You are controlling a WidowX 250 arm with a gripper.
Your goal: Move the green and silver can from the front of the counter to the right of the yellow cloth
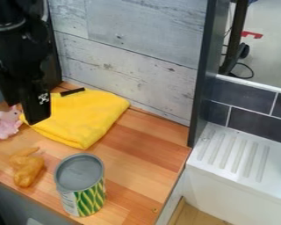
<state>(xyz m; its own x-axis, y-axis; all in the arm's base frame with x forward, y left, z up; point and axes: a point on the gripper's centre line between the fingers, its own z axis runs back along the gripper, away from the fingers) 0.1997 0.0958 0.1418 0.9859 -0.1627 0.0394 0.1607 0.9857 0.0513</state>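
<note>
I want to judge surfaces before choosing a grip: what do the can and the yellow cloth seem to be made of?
The can looks like metal: dull grey round top, raised rim. Its patterned green-and-yellow side seems to be a label, paper or printed film.
The yellow cloth looks like soft, matte fabric with rounded folded edges; the fibre I can't tell.

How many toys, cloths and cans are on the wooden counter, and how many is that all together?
Toys: 2, the pink animal and the orange-brown toy
Cloths: 1, the yellow cloth
Cans: 1, the can with the grey top
Total: 4
</note>
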